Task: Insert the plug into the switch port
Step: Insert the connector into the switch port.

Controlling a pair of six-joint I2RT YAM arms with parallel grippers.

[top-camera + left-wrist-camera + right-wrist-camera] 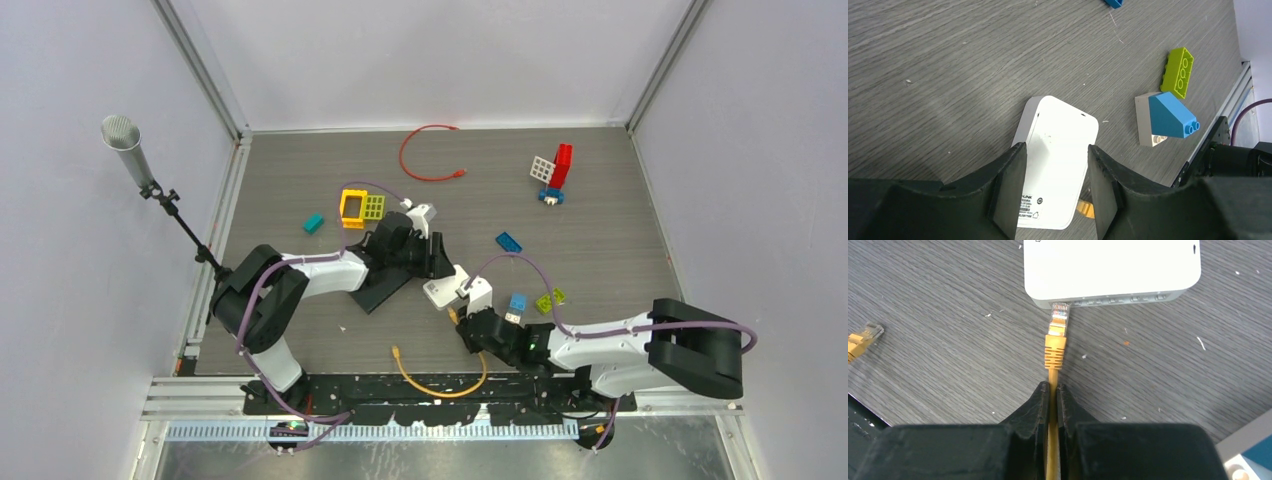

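The right end effector (1053,388) is clamped tight on the yellow cable (1052,375) just behind the boot, holding the plug (1058,320) level with its clear tip at the mouth of an end port of the white switch (1113,265), seemingly not yet seated. The left end effector (1055,162) straddles the switch on the table (948,75), jaws parted about the casing's width, fingers (1010,185) against or just beside its sides; whether they press cannot be told. The switch looks light and smooth, likely to slide unless braced; the cable is limp, so a hold close behind the stiff boot seems best, sparing the brittle latch
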